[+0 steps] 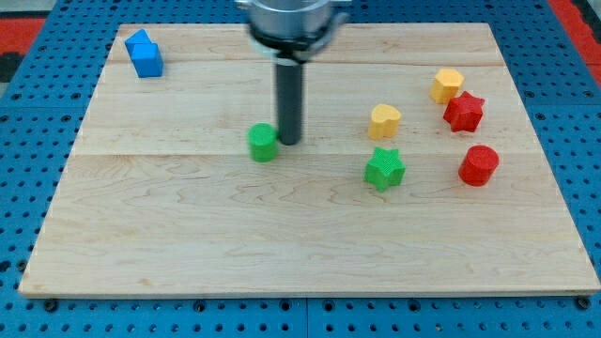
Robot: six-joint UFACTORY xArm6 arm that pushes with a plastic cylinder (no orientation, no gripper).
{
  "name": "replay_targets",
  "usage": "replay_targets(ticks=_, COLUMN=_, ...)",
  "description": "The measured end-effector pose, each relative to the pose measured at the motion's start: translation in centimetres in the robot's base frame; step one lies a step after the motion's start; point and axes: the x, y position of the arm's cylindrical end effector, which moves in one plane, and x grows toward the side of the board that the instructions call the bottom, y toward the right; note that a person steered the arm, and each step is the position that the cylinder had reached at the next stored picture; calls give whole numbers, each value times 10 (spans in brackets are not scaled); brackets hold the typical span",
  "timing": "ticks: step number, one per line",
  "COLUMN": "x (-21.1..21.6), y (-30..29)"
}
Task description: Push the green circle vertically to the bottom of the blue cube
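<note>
The green circle (263, 143) sits near the middle of the wooden board. My tip (289, 142) stands just to its right, touching or almost touching its side. The blue cube (148, 61) lies at the board's top left corner, with a second blue block (140, 40) right behind it; the two touch. The green circle is well to the right of and below the blue cube.
A green star (384, 169) and a yellow heart (384, 120) lie right of my tip. A yellow hexagon (448, 84), a red star (464, 112) and a red circle (479, 165) lie further right. The wooden board (188, 244) rests on a blue pegboard.
</note>
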Motion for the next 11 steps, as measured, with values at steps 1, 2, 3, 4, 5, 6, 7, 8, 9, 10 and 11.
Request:
replay_targets(ticks=1, x=37, y=-49)
replay_targets(ticks=2, x=79, y=-62)
replay_targets(ticks=3, x=36, y=-33)
replay_targets(ticks=4, x=-1, y=-70)
replay_targets(ticks=5, x=46, y=-157)
replay_targets(ticks=6, x=113, y=-208)
replay_targets(ticks=7, x=99, y=-138)
replay_targets(ticks=8, x=137, y=-47)
replay_targets(ticks=9, x=129, y=60)
replay_targets(ticks=10, x=100, y=170)
replay_targets(ticks=11, x=53, y=189)
